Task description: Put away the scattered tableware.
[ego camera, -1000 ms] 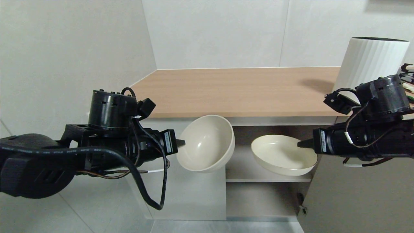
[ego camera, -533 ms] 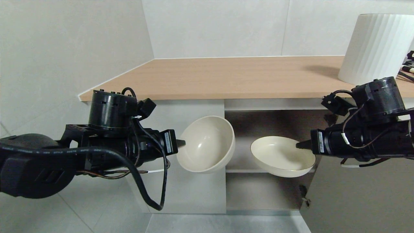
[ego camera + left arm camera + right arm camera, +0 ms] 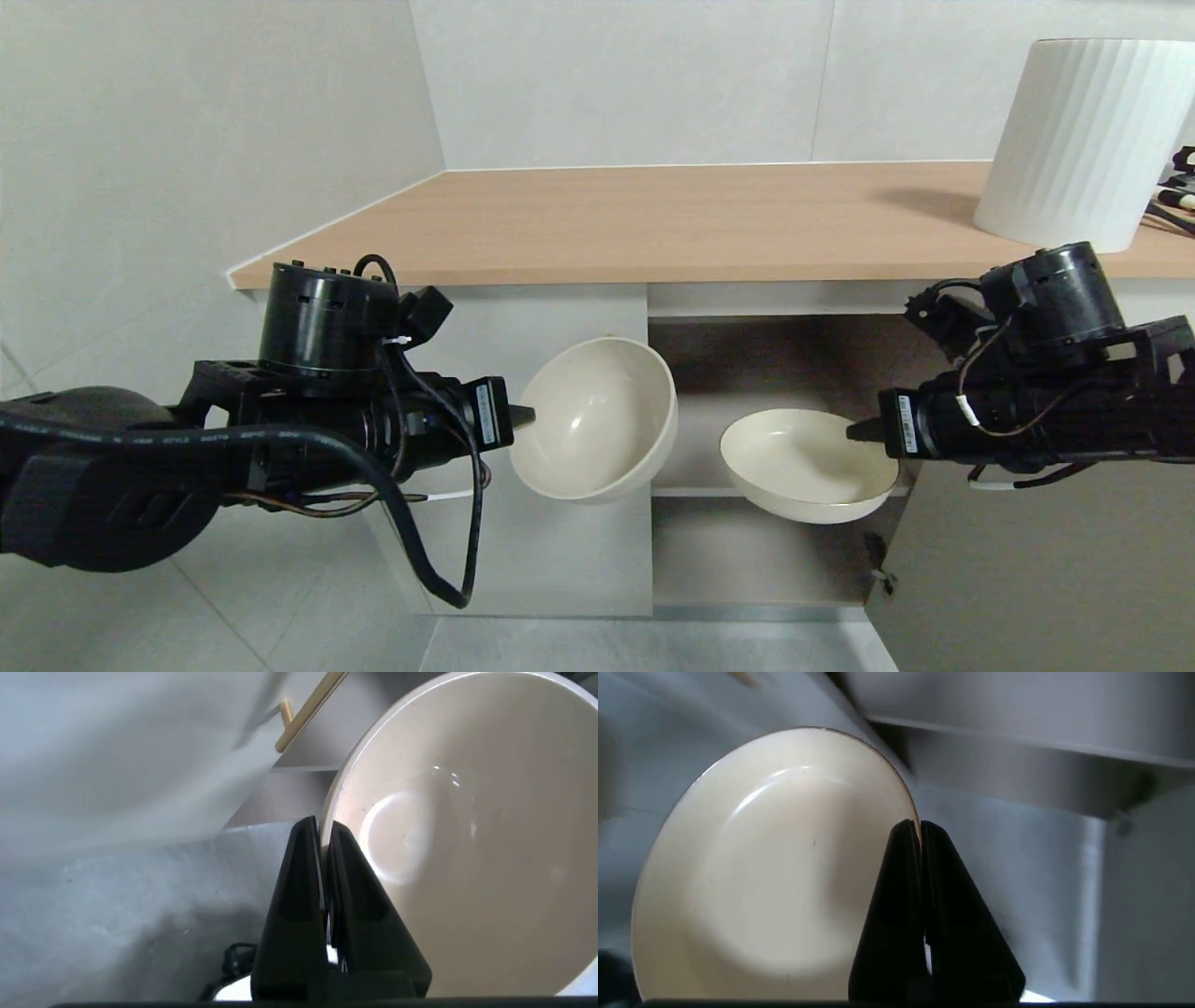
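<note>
Left jaws clamp the deep bowl (image 3: 597, 420) by its rim, right jaws the shallow dish (image 3: 794, 462).

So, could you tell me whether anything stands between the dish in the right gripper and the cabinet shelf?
Nothing visible does. The right gripper holds the shallow dish by its rim just before the open cabinet, and the shelf shows bare beside it. The deep bowl in the left gripper hangs off to the side.
</note>
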